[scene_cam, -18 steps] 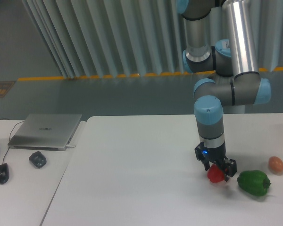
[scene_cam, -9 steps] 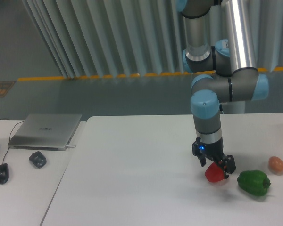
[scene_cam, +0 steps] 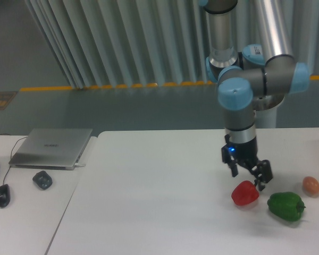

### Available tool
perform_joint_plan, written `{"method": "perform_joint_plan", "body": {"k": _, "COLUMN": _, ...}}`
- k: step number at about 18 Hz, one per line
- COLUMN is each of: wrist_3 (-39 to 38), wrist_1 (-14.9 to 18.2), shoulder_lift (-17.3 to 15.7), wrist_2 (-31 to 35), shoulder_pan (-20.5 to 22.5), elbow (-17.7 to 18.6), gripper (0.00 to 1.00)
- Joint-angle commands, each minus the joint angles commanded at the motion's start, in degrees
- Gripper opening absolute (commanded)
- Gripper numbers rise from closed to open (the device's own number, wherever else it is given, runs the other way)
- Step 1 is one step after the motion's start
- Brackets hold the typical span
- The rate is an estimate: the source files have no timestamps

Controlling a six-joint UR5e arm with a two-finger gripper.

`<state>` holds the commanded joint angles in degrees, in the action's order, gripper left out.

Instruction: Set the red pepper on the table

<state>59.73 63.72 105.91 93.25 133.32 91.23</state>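
Red pepper [scene_cam: 244, 194] resting on the table [scene_cam: 149, 202], gripper [scene_cam: 249, 179] just above it — jaws spread, holding nothing

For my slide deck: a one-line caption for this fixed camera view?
Open gripper above the red pepper resting on the white table, beside a green pepper.

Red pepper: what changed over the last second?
The gripper let go of the red pepper and rose, jaws now open just above it. The pepper now sits free on the table, at about the same spot. The green pepper, the orange-brown egg-shaped thing and the laptop stayed put.
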Motion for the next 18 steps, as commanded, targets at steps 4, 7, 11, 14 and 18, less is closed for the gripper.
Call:
{"method": "perform_joint_plan", "body": {"k": 4, "wrist_3": 10.1, "wrist_1": 0.3, "shoulder_lift": -0.1, "wrist_2": -1.5, "shoulder_pan": 5.0, "elbow": -1.3, "gripper": 1.00}}
{"method": "perform_joint_plan", "body": {"k": 7, "wrist_3": 13.8, "wrist_1": 1.9, "shoulder_lift": -0.1, "wrist_2": -2.8, "shoulder_pan": 6.9, "elbow": -2.0, "gripper": 1.00}}
{"method": "perform_joint_plan", "body": {"k": 11, "wrist_3": 22.0, "wrist_1": 5.1, "shoulder_lift": -0.1, "wrist_2": -4.0, "shoulder_pan": 10.4, "elbow": -3.4, "gripper": 1.00}}
{"method": "perform_joint_plan", "body": {"k": 14, "wrist_3": 28.6, "wrist_1": 6.8, "shoulder_lift": 0.4, "wrist_2": -4.0, "shoulder_pan": 13.2, "elbow": -4.1, "gripper": 1.00}}
{"method": "perform_joint_plan", "body": {"k": 18, "wrist_3": 33.7, "wrist_1": 7.6, "shoulder_lift": 0.4, "wrist_2": -4.0, "shoulder_pan": 15.7, "elbow": -4.4, "gripper": 1.00}}
